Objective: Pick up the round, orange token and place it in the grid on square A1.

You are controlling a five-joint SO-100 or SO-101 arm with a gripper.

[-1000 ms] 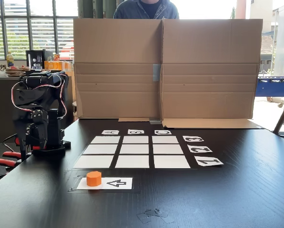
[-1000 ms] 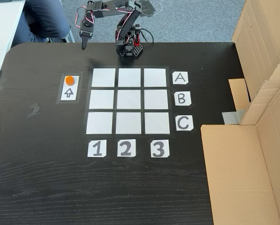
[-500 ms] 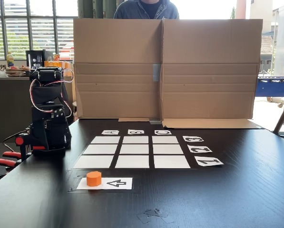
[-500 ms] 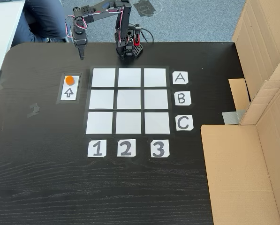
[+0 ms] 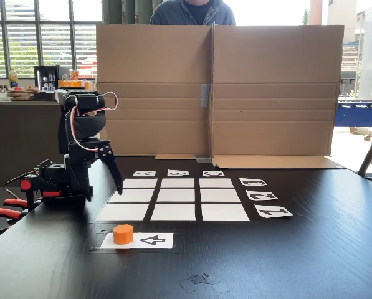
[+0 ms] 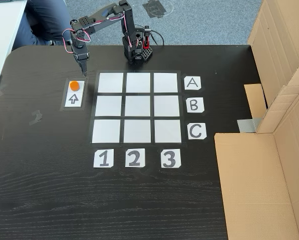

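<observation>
The orange token [image 5: 123,234] [image 6: 74,85] stands on a white card with a black arrow [image 5: 153,240] [image 6: 73,99], just outside the grid [image 5: 177,196] [image 6: 137,107]. Square A1 [image 5: 122,212] [image 6: 110,82] is the corner cell nearest the card, and it is bare. My gripper [image 5: 118,188] [image 6: 84,74] points down above the table, a short way behind the token and beside A1's outer edge. Its fingers are open, with nothing held.
A tall cardboard wall [image 5: 214,93] [image 6: 284,100] closes off the table's far side, with a person [image 5: 192,11] behind it. The arm's base [image 6: 137,50] is clamped at the table edge by row A. A clear tape scrap [image 5: 201,281] lies near the front.
The arm has unfolded from its base and swung the gripper level toward the token's card. The token has not moved.
</observation>
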